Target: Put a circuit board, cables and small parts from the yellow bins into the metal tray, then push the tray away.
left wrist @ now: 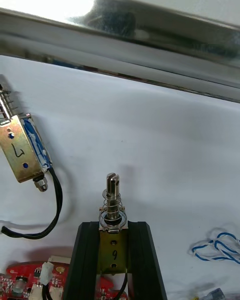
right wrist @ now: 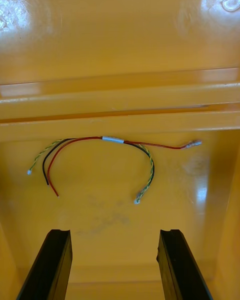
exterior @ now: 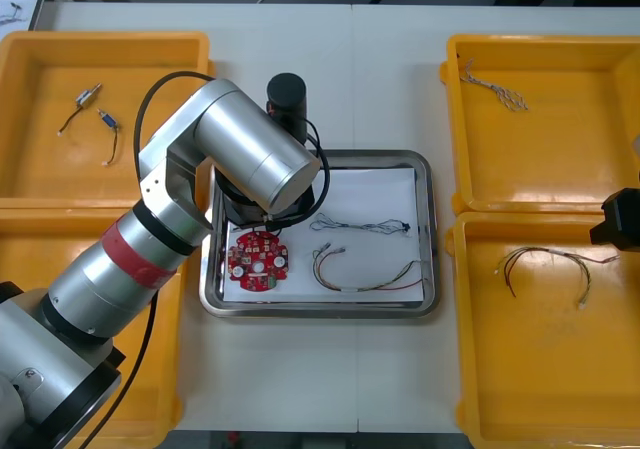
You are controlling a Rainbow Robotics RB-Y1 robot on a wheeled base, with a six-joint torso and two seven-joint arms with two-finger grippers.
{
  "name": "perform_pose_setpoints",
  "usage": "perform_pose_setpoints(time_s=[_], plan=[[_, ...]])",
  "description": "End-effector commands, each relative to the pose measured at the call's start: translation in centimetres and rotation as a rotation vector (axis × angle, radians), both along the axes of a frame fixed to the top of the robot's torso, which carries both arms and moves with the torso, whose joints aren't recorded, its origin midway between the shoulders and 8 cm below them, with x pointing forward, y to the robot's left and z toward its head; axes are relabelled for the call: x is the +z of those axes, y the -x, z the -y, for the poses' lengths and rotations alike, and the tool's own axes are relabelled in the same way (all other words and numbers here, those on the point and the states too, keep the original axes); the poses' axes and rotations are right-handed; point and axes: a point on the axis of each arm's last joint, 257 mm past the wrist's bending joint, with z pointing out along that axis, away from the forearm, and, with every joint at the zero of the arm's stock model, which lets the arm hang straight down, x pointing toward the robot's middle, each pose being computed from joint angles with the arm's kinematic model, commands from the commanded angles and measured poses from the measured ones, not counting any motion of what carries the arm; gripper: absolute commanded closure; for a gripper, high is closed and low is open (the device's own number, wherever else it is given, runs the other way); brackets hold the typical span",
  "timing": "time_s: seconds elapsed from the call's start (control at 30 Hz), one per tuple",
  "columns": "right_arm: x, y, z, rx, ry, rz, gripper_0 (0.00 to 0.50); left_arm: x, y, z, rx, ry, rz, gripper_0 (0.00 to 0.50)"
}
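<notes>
Small-parts step: left jaws over the tray, part in grip.
On the light bench [exterior: 400, 29], the white-lined metal tray [exterior: 432, 229] between the yellow plastic bins [exterior: 40, 119] already carries the round red circuit board [exterior: 257, 261], a thin blue-and-white cable [exterior: 365, 227] and one brass-bodied small metal part [left wrist: 22, 147]. Left jaws clamp a second small metal part [left wrist: 113, 215] low over the liner; next move calls for opening and lifting clear. Right jaws stand open over the red, yellow and black cable [right wrist: 100, 152] in the near right bin.

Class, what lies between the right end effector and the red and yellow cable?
Only bare floor of the yellow plastic bin, in the right wrist view.
</notes>
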Motion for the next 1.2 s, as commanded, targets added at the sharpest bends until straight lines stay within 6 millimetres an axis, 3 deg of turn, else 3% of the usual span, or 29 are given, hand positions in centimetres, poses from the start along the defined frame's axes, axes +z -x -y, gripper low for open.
perform_pose_setpoints(time_s=[0.03,0.47,0.73,1.2], plan=[[1.4,0.2,1.3,-0.041,0.022,0.029,0.000,0.3,-0.2,1.2,-0.054,-0.022,0.036,0.500],[1.4,0.2,1.3,-0.041,0.022,0.029,0.000,1.2,-1.6,1.3,-0.049,-0.001,0.090,0.500],[1.4,0.2,1.3,-0.041,0.022,0.029,0.000,-1.0,-2.9,0.6,-0.032,0.004,0.082,0.500],[1.4,0.2,1.3,-0.041,0.022,0.029,0.000,-0.3,-1.8,1.2,-0.040,0.006,0.063,0.495]])
